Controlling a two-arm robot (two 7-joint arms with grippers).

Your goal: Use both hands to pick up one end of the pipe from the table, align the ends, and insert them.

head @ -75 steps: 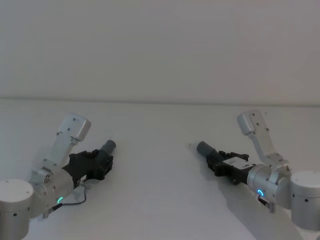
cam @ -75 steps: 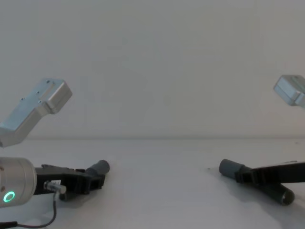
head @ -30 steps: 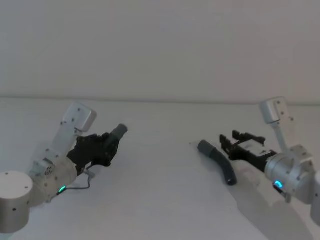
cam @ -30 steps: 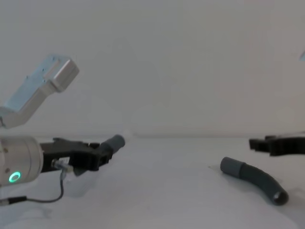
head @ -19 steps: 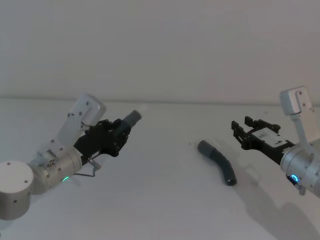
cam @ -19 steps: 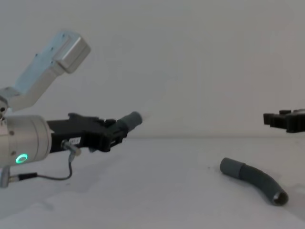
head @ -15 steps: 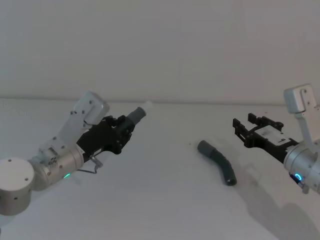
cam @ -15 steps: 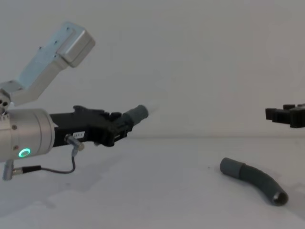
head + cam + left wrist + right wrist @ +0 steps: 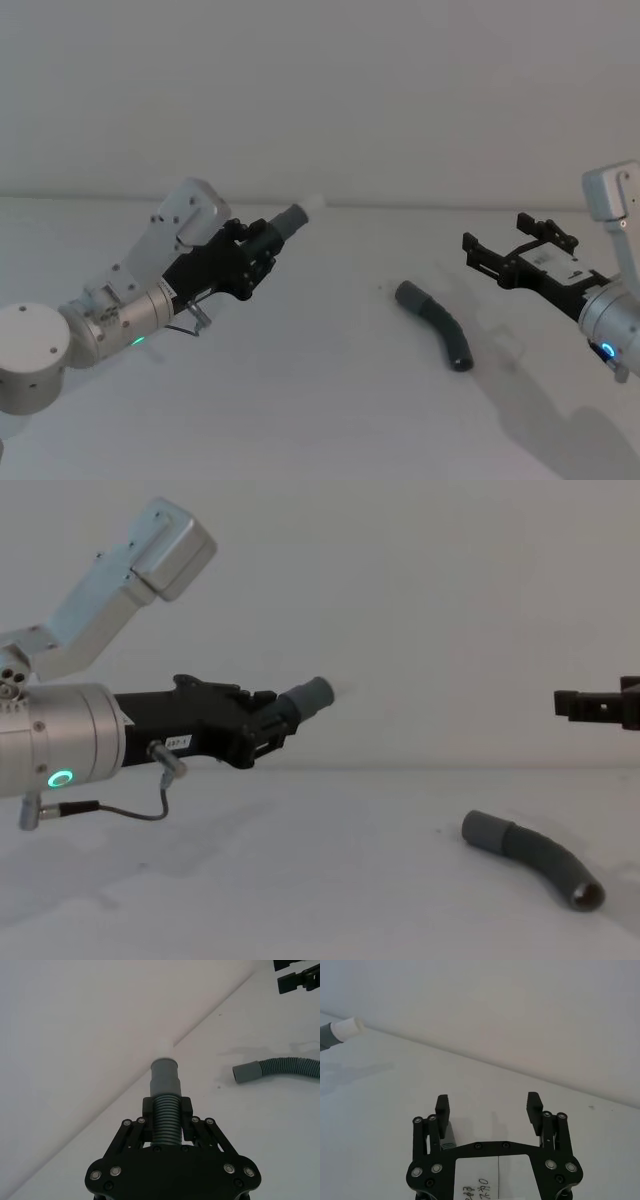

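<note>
Right pincer (image 9: 495,232) hangs spread above curved pipe (image 9: 437,323).

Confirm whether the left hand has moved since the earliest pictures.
Yes. The left hand, gripping the short pipe, has risen: in the chest view it is now above the back edge of the table, previously below.

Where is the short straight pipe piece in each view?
Head view: the short pipe piece, left of centre, in the left gripper.
Left wrist view: the piece straight ahead, clamped between the fingers.
Right wrist view: the piece far off, white tip showing.
Chest view: the piece left of centre, raised.
Shared landmark: the curved pipe piece on the table.
</note>
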